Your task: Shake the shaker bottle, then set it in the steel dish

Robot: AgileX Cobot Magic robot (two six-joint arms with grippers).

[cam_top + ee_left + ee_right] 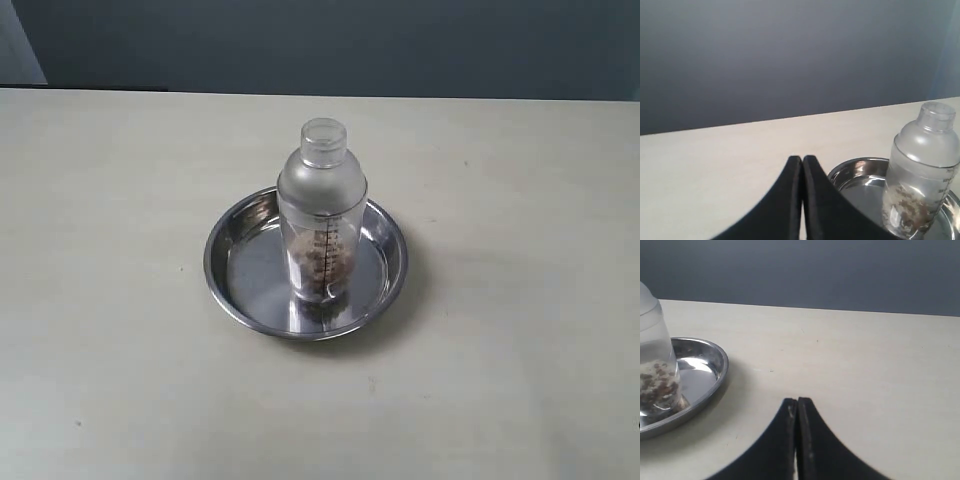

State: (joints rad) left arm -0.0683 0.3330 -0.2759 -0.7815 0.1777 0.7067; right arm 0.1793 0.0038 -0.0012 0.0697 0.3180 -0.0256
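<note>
Exterior view, frosted shaker bottle (322, 215) upright in shiny steel dish (250, 278), left gripper (802, 159), right gripper (797, 401) both closed, empty

Looks like a lab test station. A plain beige tabletop (100, 320) meets a flat dark grey-blue wall (350, 45).

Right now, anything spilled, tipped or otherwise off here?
Nothing stands out. The shaker bottle stands upright in the steel dish, cap on, brown granules inside, none visible on the table. The left gripper and right gripper are shut, clear of both.
</note>
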